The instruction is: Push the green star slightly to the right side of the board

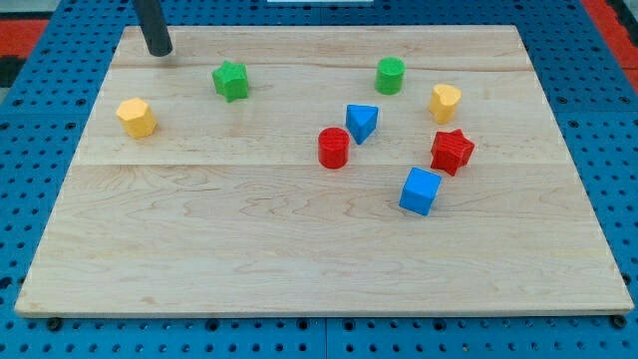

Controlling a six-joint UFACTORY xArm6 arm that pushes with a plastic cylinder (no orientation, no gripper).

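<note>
My tip (159,52) sits up in the far top-left corner of the wooden surface (299,249), planted just inside the edge, and it has no fingers to read as apart or together — it is a plain dark rod. The green star (230,81) lies down and to the view's right of my tip, near but clearly apart, nothing touching it. Over on the view's left, the yellow hexagonal block (136,117) stands alone, below my tip and left of the star. Across the top right, the green cylinder (390,75) stands upright, with a second yellow block (445,103) just down and right of it. In the middle, the blue triangular block (362,122) sits close to the red cylinder (333,148), near each other with a slim gap showing. Further right, the red star-like block (453,151) sits below the yellow one, and the blue cube (420,190) lies just below and left of that red piece, close but apart.
</note>
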